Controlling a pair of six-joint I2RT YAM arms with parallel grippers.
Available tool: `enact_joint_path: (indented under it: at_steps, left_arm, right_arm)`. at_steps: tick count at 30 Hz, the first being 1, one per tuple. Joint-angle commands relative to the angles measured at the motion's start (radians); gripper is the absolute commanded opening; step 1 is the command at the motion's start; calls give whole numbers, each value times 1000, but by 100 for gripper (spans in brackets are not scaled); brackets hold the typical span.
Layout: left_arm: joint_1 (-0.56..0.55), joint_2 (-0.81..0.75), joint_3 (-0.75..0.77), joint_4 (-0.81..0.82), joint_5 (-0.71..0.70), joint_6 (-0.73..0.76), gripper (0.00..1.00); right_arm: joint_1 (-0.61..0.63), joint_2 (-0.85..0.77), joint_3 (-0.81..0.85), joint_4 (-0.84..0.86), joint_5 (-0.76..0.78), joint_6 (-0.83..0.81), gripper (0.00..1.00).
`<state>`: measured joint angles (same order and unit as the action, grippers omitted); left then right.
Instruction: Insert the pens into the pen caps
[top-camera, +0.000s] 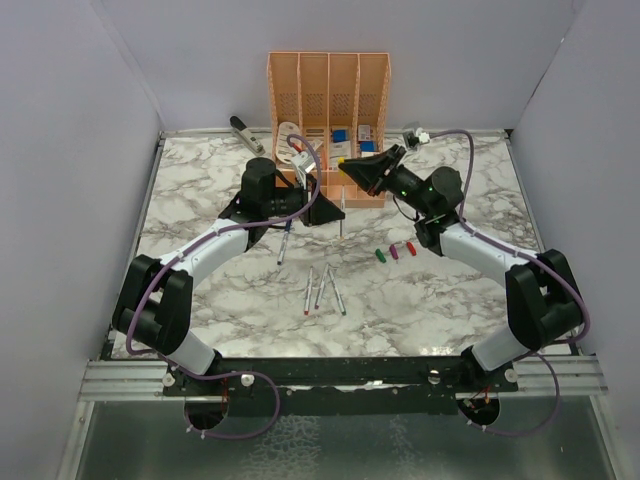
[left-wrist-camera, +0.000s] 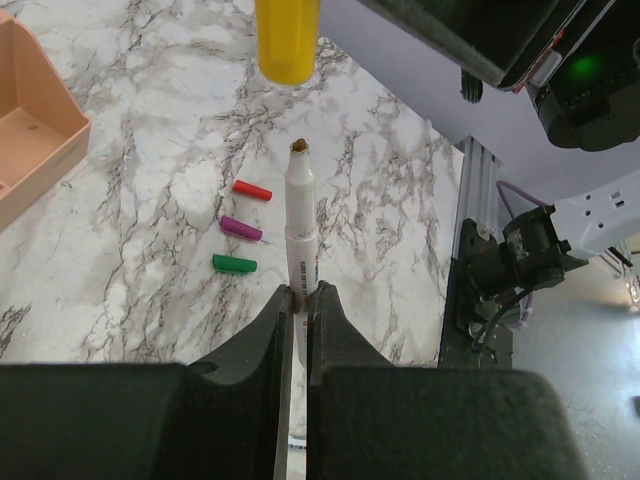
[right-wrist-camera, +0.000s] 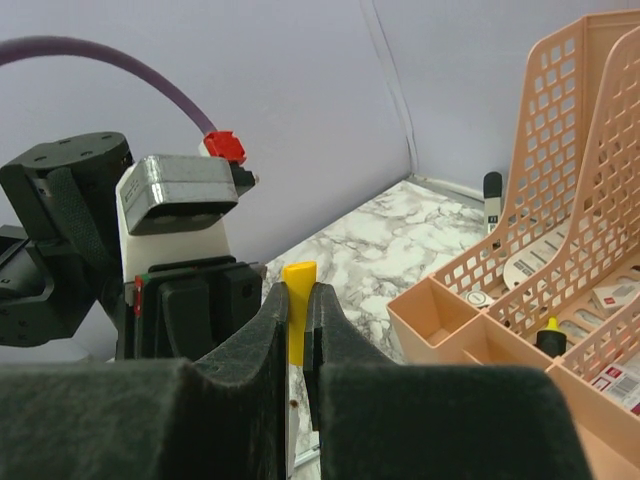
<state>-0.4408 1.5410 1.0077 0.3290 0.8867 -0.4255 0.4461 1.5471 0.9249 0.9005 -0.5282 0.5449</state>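
You have a white marble-patterned surface (left-wrist-camera: 150, 250) veined in grey. The stubby yellow plastic cap (right-wrist-camera: 298, 275) sits in your black right claw (right-wrist-camera: 297, 300). The pale silver-white pen (left-wrist-camera: 299, 220) in your black left claw (left-wrist-camera: 301, 295) has a brownish tip. The red cap (left-wrist-camera: 252, 190), purple cap (left-wrist-camera: 241, 228) and green cap (left-wrist-camera: 234, 264) are plain. The peach plastic organiser (top-camera: 328, 90) has lattice walls.

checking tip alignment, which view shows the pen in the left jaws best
Left wrist: the thin silver-grey pen rises clear of the left jaws, tip bare, facing the stubby yellow plastic cap. Right wrist hides nearly all of it behind its jaws; the top view shows a faint sliver at most.
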Motion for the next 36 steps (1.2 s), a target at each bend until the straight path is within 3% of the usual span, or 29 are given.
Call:
enact_joint_path:
  at_steps: [1, 36]
  left_arm:
    - [-4, -10, -5, 36, 30, -3, 0]
    - [-4, 1, 4, 101, -41, -49, 0]
  right_arm:
    - [8, 11, 46, 35, 31, -33, 1]
    - [9, -23, -26, 10, 7, -16, 1]
